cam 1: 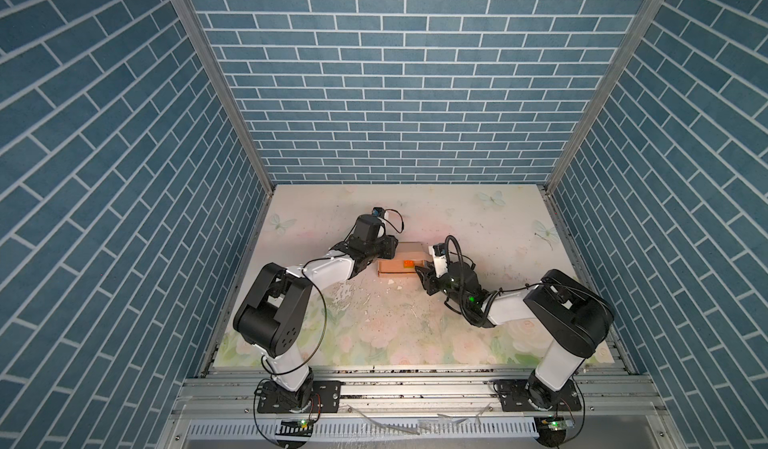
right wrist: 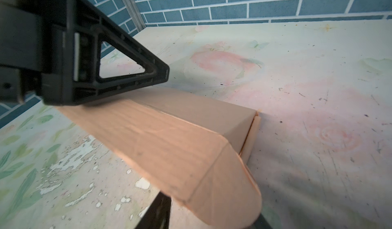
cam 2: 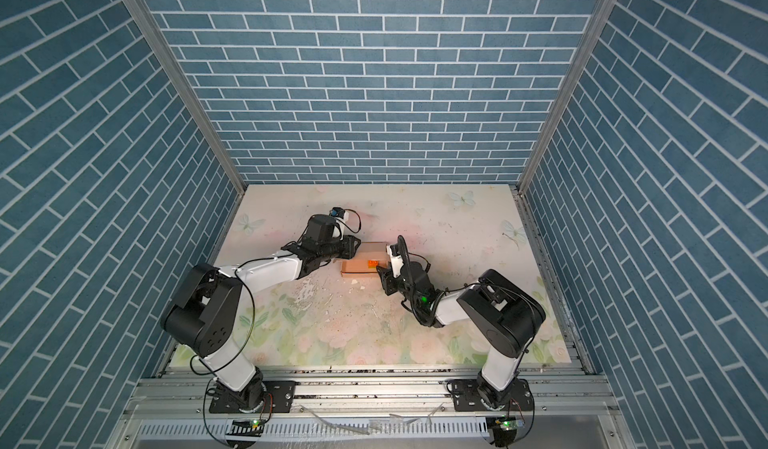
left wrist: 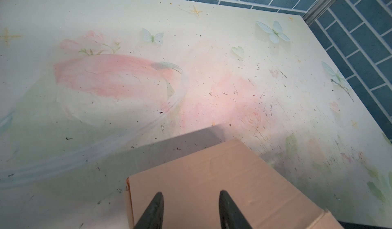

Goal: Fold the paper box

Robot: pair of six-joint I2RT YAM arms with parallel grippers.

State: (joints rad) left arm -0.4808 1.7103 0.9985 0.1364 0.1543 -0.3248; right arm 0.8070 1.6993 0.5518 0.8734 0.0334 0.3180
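In a top view, the paper box [cam 1: 395, 267] sits mid-counter [cam 1: 478, 226] between your two arms. Its walls are up, so it already reads as a small flat rectangular box. Your left hand [cam 1: 392, 253] is at its left end and your right hand [cam 1: 421, 275] at its near right corner. A small orange brick [cam 1: 408, 264] shows at the box's near side. You cannot tell whether it lies in or on the box.

In the left wrist view, the plain peach-tan lid panel is smooth. The left hand's fingers [left wrist: 158, 206] are spread over it, gripping nothing.

In the right wrist view, the lid's front flap [right wrist: 180, 145], with its rounded corner, hangs out over the counter and is not yet tucked. The right hand's fingers [right wrist: 158, 211] stand apart on either side of it, not pinching. Tucking that flap looks like the main step left.
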